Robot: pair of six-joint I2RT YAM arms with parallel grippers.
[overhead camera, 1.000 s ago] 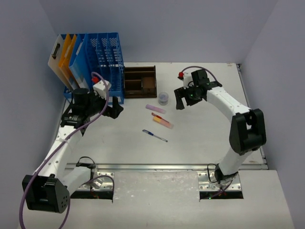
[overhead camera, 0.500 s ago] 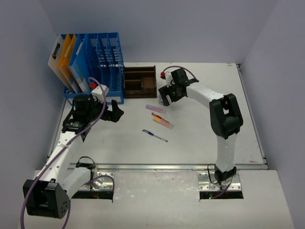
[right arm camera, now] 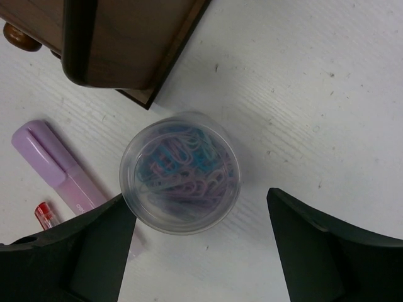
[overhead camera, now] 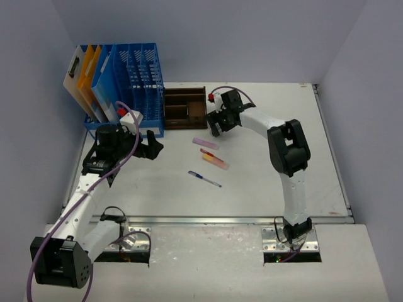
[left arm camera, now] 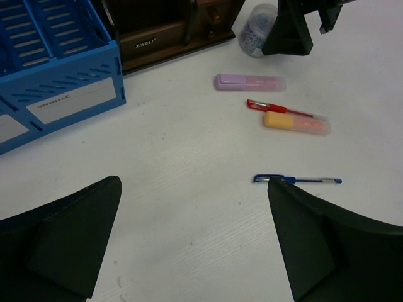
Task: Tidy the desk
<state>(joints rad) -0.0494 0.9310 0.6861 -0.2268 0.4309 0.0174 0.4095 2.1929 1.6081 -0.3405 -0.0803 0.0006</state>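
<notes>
The desk is a plain off-white top. On it lie a purple highlighter, a red pen, an orange highlighter and a blue pen. A clear tub of coloured paper clips stands beside the wooden tray's corner. My right gripper hangs over the tub, jaws open, with the tub just ahead of the fingertips and untouched. The arm hides the tub in the top view. My left gripper stands open over bare desk, left of the blue pen, holding nothing.
A dark-brown wooden compartment tray sits at the back. Left of it stands a blue mesh file rack with yellow, orange and blue folders. A silver rail runs along the near edge.
My right arm has swung left from the back right of the desk to above the paper-clip tub. The left gripper has barely shifted.
</notes>
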